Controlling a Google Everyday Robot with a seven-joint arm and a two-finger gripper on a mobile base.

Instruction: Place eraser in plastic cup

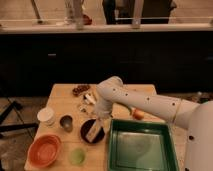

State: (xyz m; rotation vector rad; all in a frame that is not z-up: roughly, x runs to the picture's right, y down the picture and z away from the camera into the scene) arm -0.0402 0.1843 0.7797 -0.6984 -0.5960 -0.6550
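Jaws of the gripper [99, 122] stand wide open right over the eraser [92, 132].

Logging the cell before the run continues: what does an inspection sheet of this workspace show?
Surface: wooden table, crowded.
Job's things: eraser lying on dark dish; plastic cup near front edge.
Clutter: orange bowl, white cup, metal cup, green tray, small items at back.
Grippers: gripper open, low over the eraser.
Cables: nothing seen.
Surroundings: dark cabinets behind.
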